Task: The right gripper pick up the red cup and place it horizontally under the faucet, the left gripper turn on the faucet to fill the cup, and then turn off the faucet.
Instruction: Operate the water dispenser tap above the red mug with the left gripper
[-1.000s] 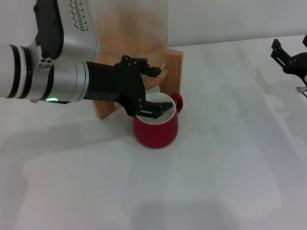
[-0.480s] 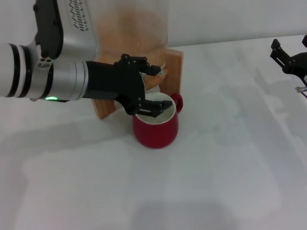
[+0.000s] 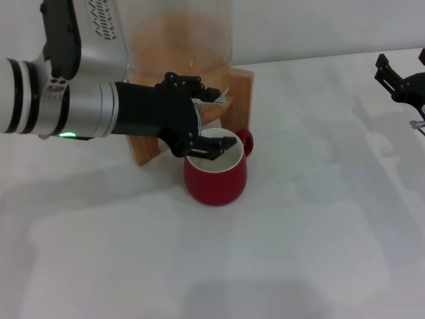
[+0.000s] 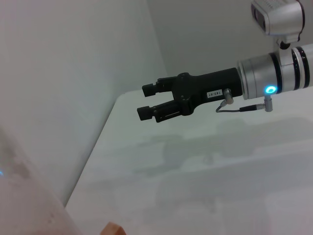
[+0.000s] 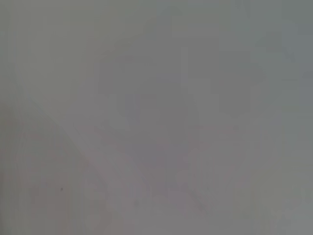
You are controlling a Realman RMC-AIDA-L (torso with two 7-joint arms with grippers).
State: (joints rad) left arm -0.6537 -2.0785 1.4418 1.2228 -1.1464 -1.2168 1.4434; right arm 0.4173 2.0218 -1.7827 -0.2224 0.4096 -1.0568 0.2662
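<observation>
The red cup stands upright on the white table, its white inside showing, directly below the faucet of the glass dispenser. My left gripper reaches in from the left at the faucet. Its upper fingers lie by the chrome lever, and its lower finger hangs over the cup's rim. The jaws stand wide apart, open. My right gripper hovers at the far right edge, away from the cup. It also shows in the left wrist view, right gripper, open and holding nothing.
The glass dispenser sits in a wooden stand at the back. White table stretches in front and to the right of the cup. The right wrist view shows only plain pale surface.
The left arm has shifted slightly left and up, and its fingers are still wide apart at the faucet. More of the chrome lever shows. The cup and right arm have not moved.
</observation>
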